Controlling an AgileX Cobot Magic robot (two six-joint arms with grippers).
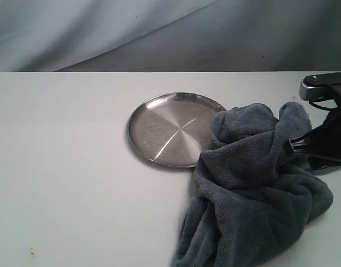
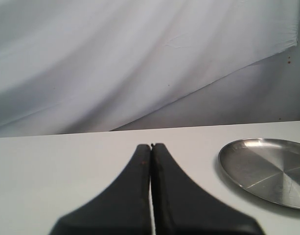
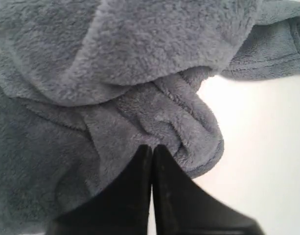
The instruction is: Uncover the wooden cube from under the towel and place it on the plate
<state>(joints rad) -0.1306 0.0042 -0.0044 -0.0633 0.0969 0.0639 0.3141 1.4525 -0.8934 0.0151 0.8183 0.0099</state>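
Under the heaped towel [image 1: 253, 189], as far as I can judge, sits the wooden cube. No view shows any part of it, so its exact spot beneath the folds cannot be told. The towel lies on the table [image 1: 64, 167] to the right, one edge lapping over the rim of the plate [image 1: 164, 130].

The cloth is plush, soft and floppy. It will probably drape and drag rather than lift whole, so a pinch on a thick raised fold near the top should hold best, drawn away from the plate. The cube, once bare, should be light, stiff and sharp-edged, easy to take across two flat faces. The shiny plate may let it slide.

The right jaws are pressed together, tips in the air above the towel. No cloth shows between them. The left jaws are clenched on nothing, above bare table beside the plate.

Only the exterior view shows the towel overlapping the plate. Only the right wrist view shows the fold below the tips, and only the left wrist view shows the left jaws at all.
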